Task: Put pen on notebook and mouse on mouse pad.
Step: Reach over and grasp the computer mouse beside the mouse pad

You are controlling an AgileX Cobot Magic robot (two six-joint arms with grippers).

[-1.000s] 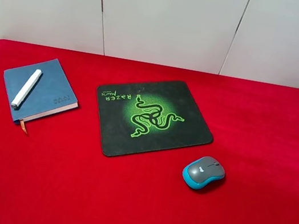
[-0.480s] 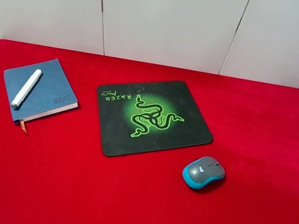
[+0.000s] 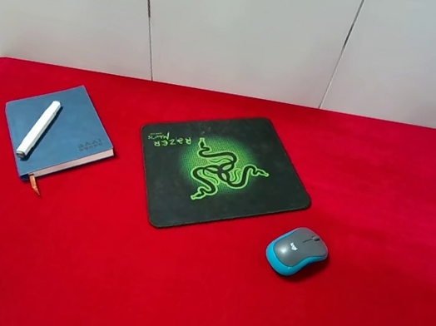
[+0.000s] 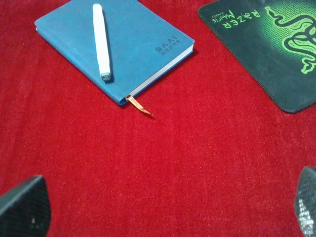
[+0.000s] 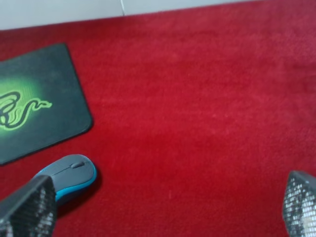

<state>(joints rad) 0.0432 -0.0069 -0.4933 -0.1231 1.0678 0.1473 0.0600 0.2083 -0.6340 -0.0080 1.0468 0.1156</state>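
The white pen (image 3: 38, 129) lies diagonally on the blue notebook (image 3: 74, 142) at the table's left. The grey and teal mouse (image 3: 297, 251) rests on the red cloth just off the front right corner of the black mouse pad (image 3: 161, 195), not touching it. Neither gripper shows in the exterior high view. My left gripper (image 4: 165, 205) is open and empty, held back from the notebook (image 4: 143, 39) and the pen (image 4: 101, 42). My right gripper (image 5: 163, 205) is open too, with the mouse (image 5: 69, 175) beside one fingertip (image 5: 27, 207) and the pad (image 5: 49, 98) beyond.
A red cloth (image 3: 400, 187) covers the whole table. White wall panels (image 3: 242, 24) rise behind its back edge. The notebook's orange ribbon (image 4: 140, 105) trails onto the cloth.
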